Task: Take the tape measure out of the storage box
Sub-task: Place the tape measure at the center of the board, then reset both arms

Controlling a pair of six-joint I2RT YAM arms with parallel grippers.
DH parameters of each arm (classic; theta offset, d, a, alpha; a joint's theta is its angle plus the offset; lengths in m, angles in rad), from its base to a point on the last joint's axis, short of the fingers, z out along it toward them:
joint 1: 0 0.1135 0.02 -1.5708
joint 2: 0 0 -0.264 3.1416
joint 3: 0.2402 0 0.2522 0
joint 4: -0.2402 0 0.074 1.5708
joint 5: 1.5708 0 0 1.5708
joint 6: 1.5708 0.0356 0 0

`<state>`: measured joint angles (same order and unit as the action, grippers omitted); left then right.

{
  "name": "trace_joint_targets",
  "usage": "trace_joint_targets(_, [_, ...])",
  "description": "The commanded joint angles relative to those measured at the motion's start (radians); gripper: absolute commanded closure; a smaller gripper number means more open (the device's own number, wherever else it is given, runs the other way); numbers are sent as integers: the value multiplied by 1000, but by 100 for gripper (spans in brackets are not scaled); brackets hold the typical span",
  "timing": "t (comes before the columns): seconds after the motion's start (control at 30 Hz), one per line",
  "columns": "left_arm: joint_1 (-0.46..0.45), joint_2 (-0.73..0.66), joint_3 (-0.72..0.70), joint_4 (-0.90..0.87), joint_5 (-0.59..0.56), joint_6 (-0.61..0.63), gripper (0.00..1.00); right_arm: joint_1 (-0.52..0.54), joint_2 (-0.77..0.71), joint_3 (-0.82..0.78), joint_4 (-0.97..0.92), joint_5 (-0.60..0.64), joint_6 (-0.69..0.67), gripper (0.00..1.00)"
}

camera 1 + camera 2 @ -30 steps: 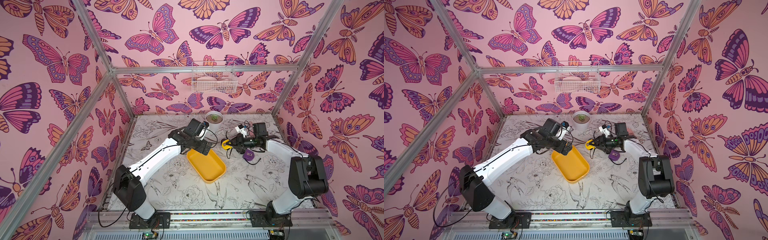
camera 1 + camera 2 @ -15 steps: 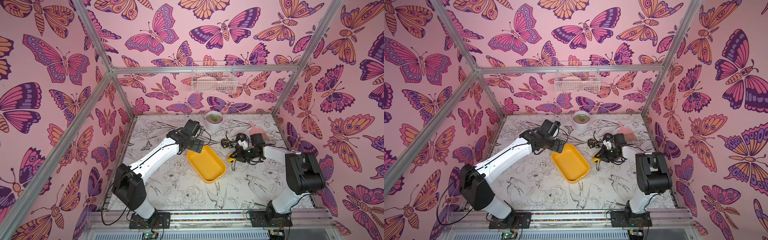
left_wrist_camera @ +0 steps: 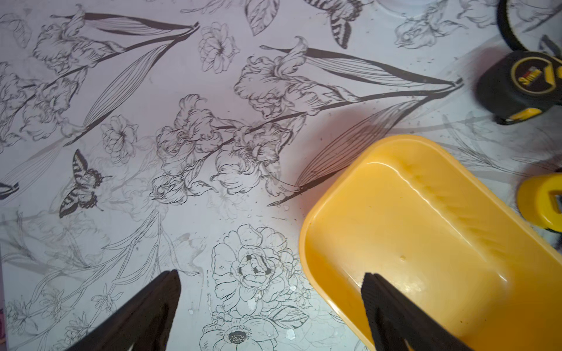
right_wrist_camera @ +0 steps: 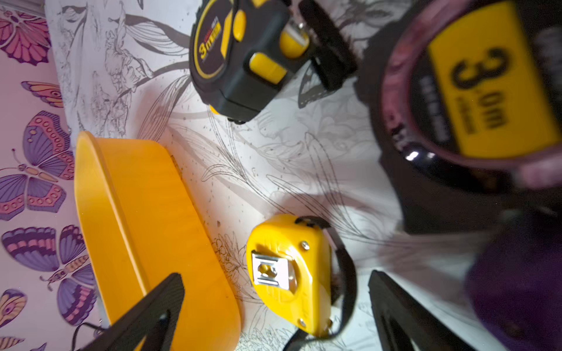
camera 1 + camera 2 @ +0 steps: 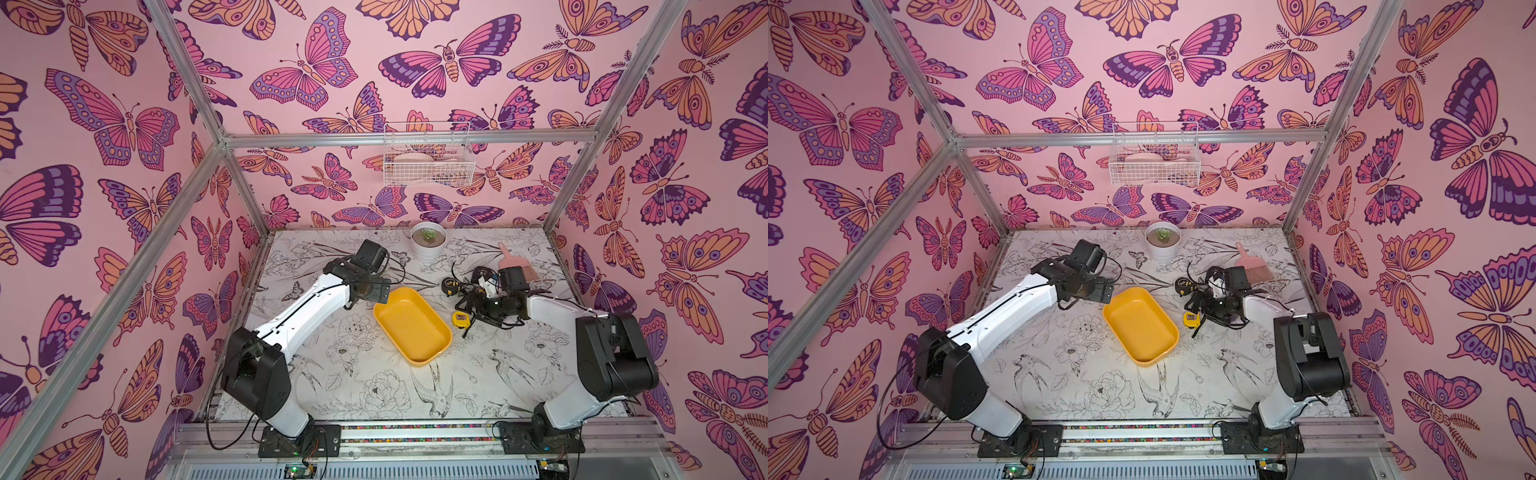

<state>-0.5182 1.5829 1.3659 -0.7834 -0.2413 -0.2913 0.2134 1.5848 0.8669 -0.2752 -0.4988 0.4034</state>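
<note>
The storage box is a shallow yellow tray in the middle of the table, and nothing lies in it. A yellow tape measure lies on the table just right of the box, clip side up. My right gripper is open, with one finger on each side of that tape measure and neither touching it. My left gripper is open at the box's far left corner. One of its fingers hangs over the box rim; the other is over bare table.
A black-and-yellow tape measure sits behind the yellow one. A purple tape measure lies close by the right wrist. A white plant pot, a pink brush and a wall-hung wire basket are at the back.
My right gripper came down beside the box and opened, leaving the yellow tape measure on the table. My left arm drew back slightly towards the box's far corner.
</note>
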Motion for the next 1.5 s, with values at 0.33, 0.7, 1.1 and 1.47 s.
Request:
trace_joint_targets(0.33, [324,-165,-351,397,-225,99,0,-75,-388,-114,207,828,-131,1])
trace_joint_targets(0.7, [425,-223,-819,1165,-168,270,0,-84,-277,-398,699,941,-265,1])
trace_joint_targets(1.1, [447,-102,-982,1602,60,322,1,-126,-194,-381,818,767,-341,1])
trace_joint_targets(1.47, [471,-37,-998,1692,51,287,0,-158,-69,-498,1166,658,-383,1])
